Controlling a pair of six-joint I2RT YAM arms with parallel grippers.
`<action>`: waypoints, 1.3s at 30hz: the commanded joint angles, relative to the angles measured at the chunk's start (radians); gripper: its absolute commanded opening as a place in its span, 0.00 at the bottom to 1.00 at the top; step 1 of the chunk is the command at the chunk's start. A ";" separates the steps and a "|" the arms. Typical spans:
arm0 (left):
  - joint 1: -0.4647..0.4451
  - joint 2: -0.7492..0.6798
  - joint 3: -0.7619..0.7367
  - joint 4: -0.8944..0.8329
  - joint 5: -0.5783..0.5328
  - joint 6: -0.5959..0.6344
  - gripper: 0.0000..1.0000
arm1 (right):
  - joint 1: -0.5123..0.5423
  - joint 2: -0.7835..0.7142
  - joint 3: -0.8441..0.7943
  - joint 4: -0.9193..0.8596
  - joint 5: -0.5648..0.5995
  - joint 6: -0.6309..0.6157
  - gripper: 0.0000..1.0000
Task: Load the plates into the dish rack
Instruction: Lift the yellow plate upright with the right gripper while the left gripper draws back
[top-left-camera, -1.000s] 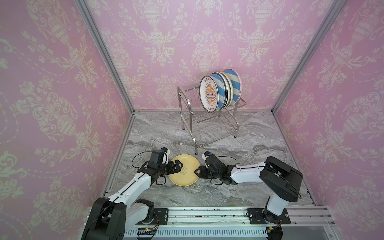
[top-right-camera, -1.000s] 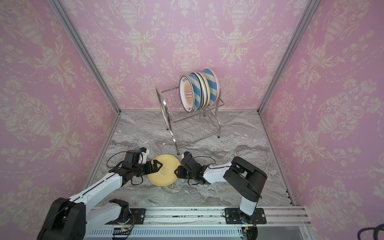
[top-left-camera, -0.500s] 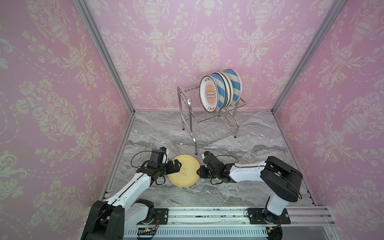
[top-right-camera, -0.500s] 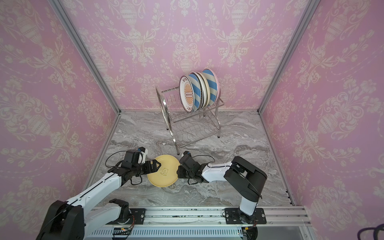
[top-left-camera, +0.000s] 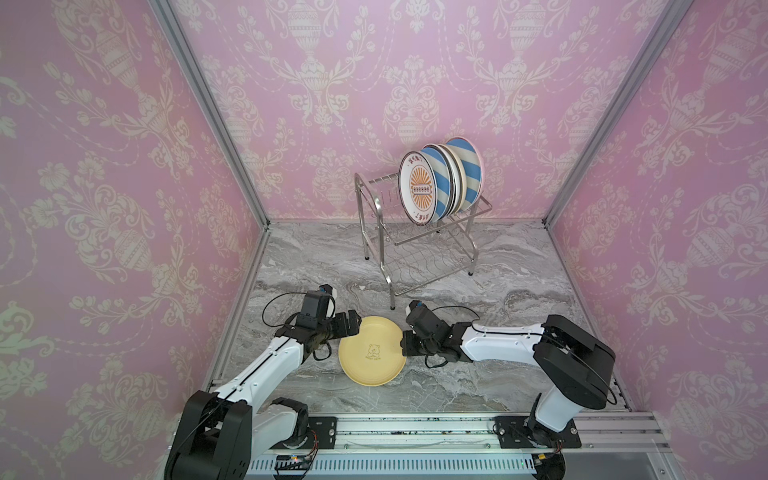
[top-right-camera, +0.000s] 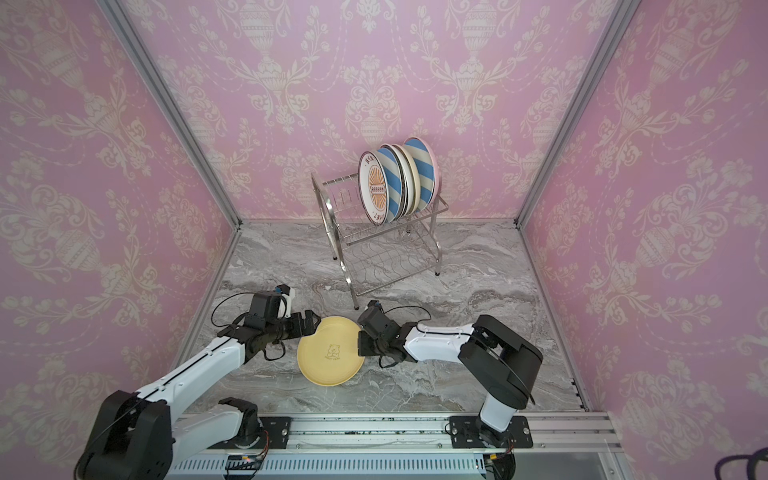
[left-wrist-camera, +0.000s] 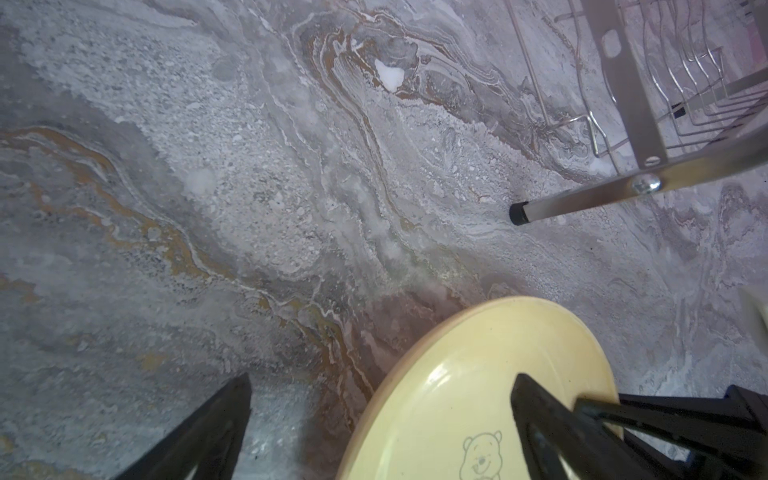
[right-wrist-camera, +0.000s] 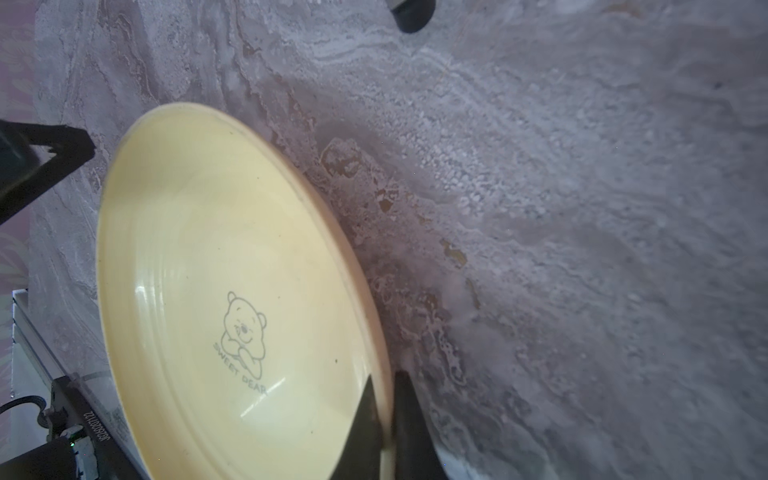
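Right wrist view puts it plainly: the yellow plate, with a little bear printed in its well, has its rim pinched between the jaws of the right gripper, which are closed tight on it. In both top views that plate sits at the near edge of the table, between the two arms and just in front of the dish rack. The shadow under it hints that one side is raised, though I cannot tell for sure. The left gripper stands wide open across the opposite rim, one finger over the plate and one over the stone, gripping nothing. To me this looks like the pick-up of the next plate, with the grasp just made on the right side. The next move would call for lifting it clear, turning it on edge and carrying it to the back. There the sunburst plate and the striped plates stand upright on the rack's upper tier, with free slots beside them. The pinch is narrow and the glaze looks slick, so a slip seems the main worry. Everything rests on a grey veined marble tabletop, boxed in by pink damask walls, with a metal rail along the front carrying the arm bases.
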 joint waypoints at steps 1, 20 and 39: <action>-0.005 -0.095 0.004 -0.046 -0.006 -0.003 0.99 | 0.006 -0.039 0.019 -0.064 0.056 -0.031 0.01; 0.001 -0.183 0.284 -0.086 0.027 0.057 0.99 | 0.013 -0.460 0.136 -0.497 0.292 -0.278 0.00; 0.001 0.003 0.542 0.059 0.203 0.135 0.99 | 0.032 -0.562 0.835 -1.072 0.827 -0.517 0.00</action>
